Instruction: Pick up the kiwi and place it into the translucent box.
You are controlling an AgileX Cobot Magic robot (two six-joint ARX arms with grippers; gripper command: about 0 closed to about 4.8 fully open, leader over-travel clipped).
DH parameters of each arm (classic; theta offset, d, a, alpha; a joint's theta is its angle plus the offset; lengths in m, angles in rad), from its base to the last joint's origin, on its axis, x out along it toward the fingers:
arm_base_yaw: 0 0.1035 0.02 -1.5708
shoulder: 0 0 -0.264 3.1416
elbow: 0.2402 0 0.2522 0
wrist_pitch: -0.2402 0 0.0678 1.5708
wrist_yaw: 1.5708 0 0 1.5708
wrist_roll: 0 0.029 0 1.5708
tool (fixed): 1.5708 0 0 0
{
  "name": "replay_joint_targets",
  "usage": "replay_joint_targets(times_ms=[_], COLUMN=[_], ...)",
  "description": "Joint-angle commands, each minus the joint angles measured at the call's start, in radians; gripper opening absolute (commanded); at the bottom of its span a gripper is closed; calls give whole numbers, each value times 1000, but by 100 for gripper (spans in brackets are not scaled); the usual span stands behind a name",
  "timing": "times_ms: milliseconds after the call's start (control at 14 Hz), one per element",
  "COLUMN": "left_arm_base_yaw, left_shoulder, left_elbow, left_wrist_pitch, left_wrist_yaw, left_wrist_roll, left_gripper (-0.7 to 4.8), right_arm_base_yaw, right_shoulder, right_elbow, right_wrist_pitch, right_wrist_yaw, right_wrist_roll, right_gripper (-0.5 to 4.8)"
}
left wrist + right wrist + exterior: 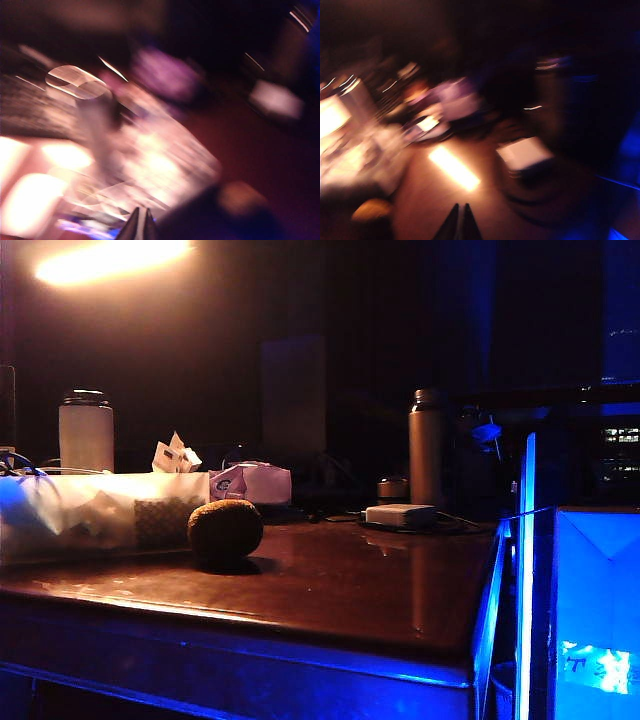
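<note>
The brown fuzzy kiwi (225, 530) sits on the dark wooden table (380, 590), just in front of the right end of the long translucent box (90, 515), whose wall shows a checkered patch. Neither arm appears in the exterior view. The left wrist view is badly blurred: my left gripper (142, 212) hangs above the pale translucent box (155, 165) with its tips together and nothing between them. In the right wrist view my right gripper (461, 206) is shut and empty over bare table, and the kiwi (370, 210) lies off to one side of it.
A white bottle (86, 430) and a white-and-pink packet (255, 482) stand behind the translucent box. Towards the back right are a metal flask (426, 445) and a small flat white box (400, 514). A glowing blue box (595, 610) stands past the table's right edge.
</note>
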Motion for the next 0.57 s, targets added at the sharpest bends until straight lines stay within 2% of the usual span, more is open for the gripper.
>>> replay_joint_targets(times_ms=[72, 286, 572], left_arm_base_yaw=[1, 1, 0], left_shoulder=[116, 128, 128], left_elbow=[153, 176, 176], left_wrist_pitch=[-198, -204, -207], left_wrist_yaw=[133, 77, 78], left_wrist_roll=[-7, -127, -161], left_gripper=[-5, -5, -5], right_arm_base_yaw=[71, 209, 370], right_shoulder=[290, 552, 813], right_elbow=[198, 359, 476], right_wrist_pitch=[1, 2, 9], right_wrist_yaw=[-142, -142, -130], right_wrist_roll=[-102, -229, -409], right_gripper=[-1, -1, -1])
